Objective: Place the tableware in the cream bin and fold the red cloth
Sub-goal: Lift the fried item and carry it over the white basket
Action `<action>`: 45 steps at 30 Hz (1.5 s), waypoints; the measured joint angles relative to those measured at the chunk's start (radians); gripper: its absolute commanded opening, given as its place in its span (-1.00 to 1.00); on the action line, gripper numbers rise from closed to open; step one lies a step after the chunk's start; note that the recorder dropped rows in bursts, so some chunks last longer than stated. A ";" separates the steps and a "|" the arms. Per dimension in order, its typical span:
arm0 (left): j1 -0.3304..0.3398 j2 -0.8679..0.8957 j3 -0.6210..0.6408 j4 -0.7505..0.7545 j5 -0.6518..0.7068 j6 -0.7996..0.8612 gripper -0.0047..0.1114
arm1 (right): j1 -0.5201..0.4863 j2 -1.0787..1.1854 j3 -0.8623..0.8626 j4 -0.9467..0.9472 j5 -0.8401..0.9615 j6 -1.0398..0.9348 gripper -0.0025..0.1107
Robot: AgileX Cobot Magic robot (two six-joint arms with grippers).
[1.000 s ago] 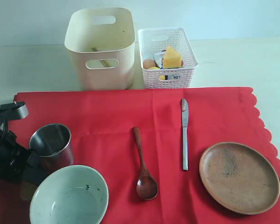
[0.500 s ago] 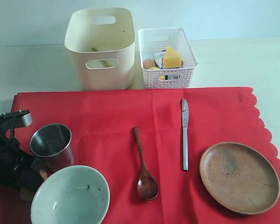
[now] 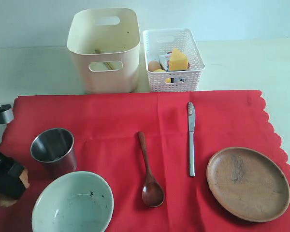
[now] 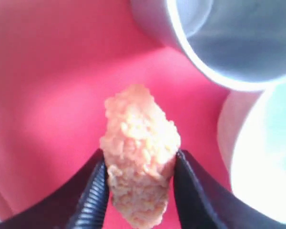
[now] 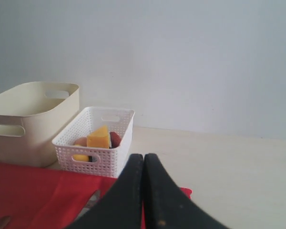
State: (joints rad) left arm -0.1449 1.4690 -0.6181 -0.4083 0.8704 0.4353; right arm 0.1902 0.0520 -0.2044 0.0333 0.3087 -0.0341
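On the red cloth (image 3: 116, 121) lie a steel cup (image 3: 53, 150), a pale bowl (image 3: 72, 203), a dark wooden spoon (image 3: 149, 171), a silver knife (image 3: 191, 137) and a brown plate (image 3: 248, 183). The cream bin (image 3: 105, 50) stands behind the cloth with chopsticks (image 3: 104, 58) inside. My left gripper (image 4: 139, 160) is shut on a crumbed, orange-brown food piece (image 4: 140, 162), just left of the cup (image 4: 229, 43) and bowl (image 4: 267, 157). At the cloth's left edge the left gripper (image 3: 9, 186) shows dark. My right gripper (image 5: 144, 157) is shut on nothing, raised, facing the back wall.
A white lattice basket (image 3: 173, 60) with cheese, egg and other food stands right of the cream bin; it shows as the basket (image 5: 95, 140) in the right wrist view. Bare pale tabletop (image 3: 241, 63) lies behind and right of the cloth.
My left gripper has closed on the crumbed food piece beside the cup and pulled back leftward from the cup and bowl with it. The tableware has stayed in place.
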 measured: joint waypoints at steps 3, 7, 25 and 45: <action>0.000 -0.061 0.002 0.038 0.035 -0.050 -0.92 | -0.020 0.000 0.042 0.000 -0.004 0.000 -0.96; 0.000 -0.159 0.002 0.085 0.076 -0.108 -0.92 | -0.062 -0.028 0.086 0.000 -0.004 0.000 -0.96; 0.000 -0.328 -0.445 -0.064 0.178 -0.083 -0.92 | -0.163 -0.046 0.200 0.000 0.001 0.000 -0.96; -0.301 0.307 -0.858 -0.139 -0.226 0.001 -0.92 | -0.163 -0.046 0.200 0.000 -0.029 0.000 -0.96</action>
State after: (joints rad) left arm -0.4458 1.7757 -1.4766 -0.5475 0.6444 0.4359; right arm 0.0269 0.0059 -0.0045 0.0333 0.2800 -0.0341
